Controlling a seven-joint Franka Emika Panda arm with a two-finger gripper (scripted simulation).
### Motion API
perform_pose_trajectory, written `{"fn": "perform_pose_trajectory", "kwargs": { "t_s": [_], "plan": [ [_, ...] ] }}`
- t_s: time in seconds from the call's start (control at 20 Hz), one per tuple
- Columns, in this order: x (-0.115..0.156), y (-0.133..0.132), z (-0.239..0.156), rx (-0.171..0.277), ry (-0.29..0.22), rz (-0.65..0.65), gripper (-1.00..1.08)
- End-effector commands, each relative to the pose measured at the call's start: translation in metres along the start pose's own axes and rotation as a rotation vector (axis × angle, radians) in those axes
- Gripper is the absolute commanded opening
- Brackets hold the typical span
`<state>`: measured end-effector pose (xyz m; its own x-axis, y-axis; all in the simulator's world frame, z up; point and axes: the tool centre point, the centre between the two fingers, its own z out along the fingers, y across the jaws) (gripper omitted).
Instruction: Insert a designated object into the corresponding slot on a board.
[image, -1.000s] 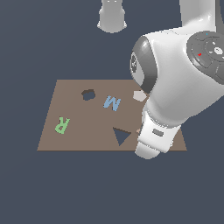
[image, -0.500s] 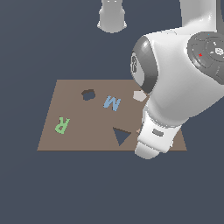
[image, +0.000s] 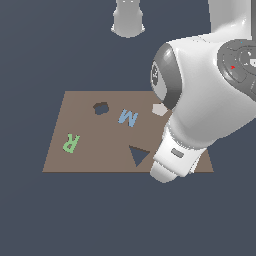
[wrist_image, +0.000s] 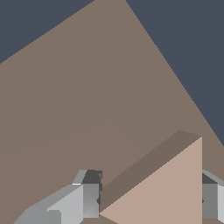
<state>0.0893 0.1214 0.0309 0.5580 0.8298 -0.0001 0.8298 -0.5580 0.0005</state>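
Letter pieces M (image: 128, 118) and R (image: 71, 143) lie on the board (image: 100, 155).

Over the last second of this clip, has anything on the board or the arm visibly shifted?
Only the arm visibly shifted, slightly. The arm hangs over the board's corner at the exterior view's right. The green R, blue M, whitish pentagon piece, pentagon hole and triangular slot lie where they were. The wrist view shows the tan triangle between the end effector's fingers.

board's (image: 90, 150) right end and whitish pentagon (image: 158, 108) partly behind the arm (image: 200, 100)
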Motion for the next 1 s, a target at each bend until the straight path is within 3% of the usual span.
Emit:
{"fn": "perform_pose_trajectory", "kwargs": {
  "t_s": [0.0,0.4,0.95],
  "plan": [
    [0.002,0.002,0.0,0.0,0.0,0.057,-1.0],
    [0.008,0.013,-0.001,-0.001,0.001,0.307,-1.0],
    [0.011,0.034,-0.003,-0.001,0.001,0.757,-1.0]
  ]
}}
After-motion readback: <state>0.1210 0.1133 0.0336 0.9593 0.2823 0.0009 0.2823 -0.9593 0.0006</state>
